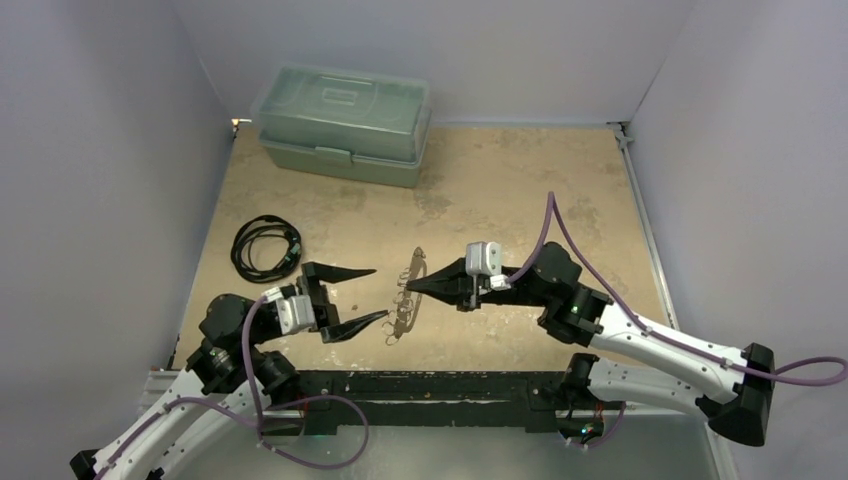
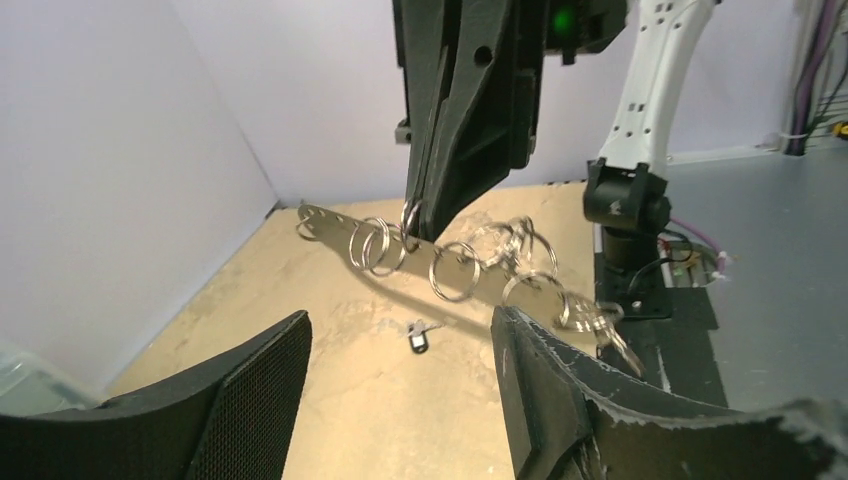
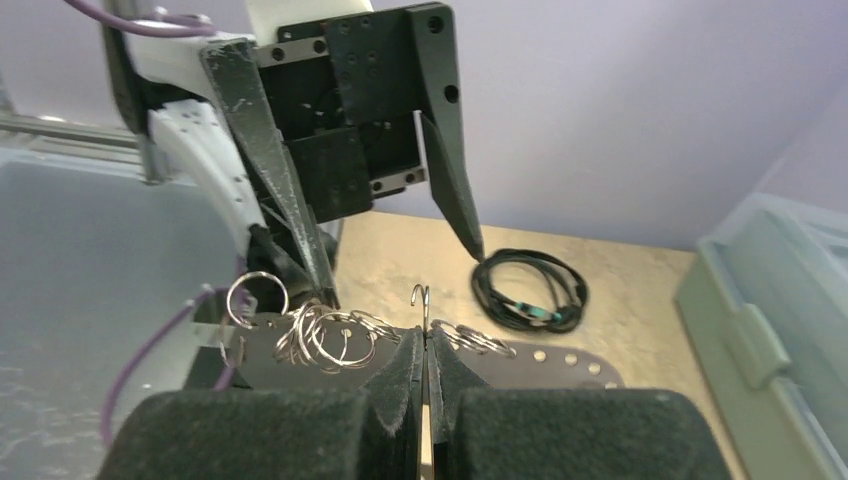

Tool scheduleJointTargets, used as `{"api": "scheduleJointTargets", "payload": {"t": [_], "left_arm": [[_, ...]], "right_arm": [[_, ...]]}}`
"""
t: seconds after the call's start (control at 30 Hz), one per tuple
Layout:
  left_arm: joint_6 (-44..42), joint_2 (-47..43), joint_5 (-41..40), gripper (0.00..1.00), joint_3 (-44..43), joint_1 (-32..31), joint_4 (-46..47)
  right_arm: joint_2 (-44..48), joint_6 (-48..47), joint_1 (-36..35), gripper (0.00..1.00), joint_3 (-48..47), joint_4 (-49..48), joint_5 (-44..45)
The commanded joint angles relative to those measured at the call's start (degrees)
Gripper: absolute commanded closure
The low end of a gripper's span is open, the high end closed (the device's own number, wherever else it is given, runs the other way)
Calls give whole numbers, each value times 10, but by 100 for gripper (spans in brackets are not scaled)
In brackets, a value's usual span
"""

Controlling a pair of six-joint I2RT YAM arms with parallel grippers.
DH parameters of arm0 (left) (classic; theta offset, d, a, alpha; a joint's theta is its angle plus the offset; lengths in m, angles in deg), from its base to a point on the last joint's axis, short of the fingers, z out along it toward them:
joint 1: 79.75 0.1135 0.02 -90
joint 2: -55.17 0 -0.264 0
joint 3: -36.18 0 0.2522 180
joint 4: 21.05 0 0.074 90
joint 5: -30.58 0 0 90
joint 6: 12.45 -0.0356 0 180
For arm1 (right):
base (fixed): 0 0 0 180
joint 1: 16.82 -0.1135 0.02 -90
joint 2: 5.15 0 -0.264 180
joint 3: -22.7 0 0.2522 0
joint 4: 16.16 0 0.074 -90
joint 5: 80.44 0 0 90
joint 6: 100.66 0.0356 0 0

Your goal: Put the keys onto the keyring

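Observation:
The keyring (image 1: 405, 300) is a flat metal strip with holes, carrying a cluster of small metal rings. My right gripper (image 1: 410, 288) is shut on one of those rings (image 3: 423, 300) and holds the strip (image 2: 325, 224) high above the table. Bare rings (image 2: 612, 335) dangle at the strip's near end. A tiny key with a dark head (image 2: 419, 339) lies loose on the table under the strip. My left gripper (image 1: 378, 292) is open and empty, facing the rings from the left, its jaws (image 2: 402, 320) far above the loose key.
A black coiled cable (image 1: 265, 247) lies at the left, behind my left arm. A green lidded box (image 1: 345, 122) stands at the back left. The table's black front edge (image 1: 430, 385) runs in front of the strip's near end.

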Motion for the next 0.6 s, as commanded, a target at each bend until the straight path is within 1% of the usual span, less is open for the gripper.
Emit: {"api": "scheduleJointTargets", "payload": {"t": [0.0, 0.13, 0.27, 0.47, 0.5, 0.57], "left_arm": [[-29, 9, -46, 36, -20, 2, -20], [-29, 33, -55, 39, -30, 2, -33], [-9, 64, -87, 40, -33, 2, -36], [65, 133, -132, 40, -61, 3, -61], [80, 146, -145, 40, -63, 2, -57], [116, 175, -185, 40, -69, 2, -51]], "right_arm": [[21, -77, -3, 100, -20, 24, 111], [31, -94, -3, 100, -12, 28, 190], [33, -89, -3, 100, -10, 37, 260], [18, -40, -3, 100, -12, 44, 369], [15, -28, -3, 100, -11, 40, 382], [11, -19, -3, 100, -4, 28, 440]]}}
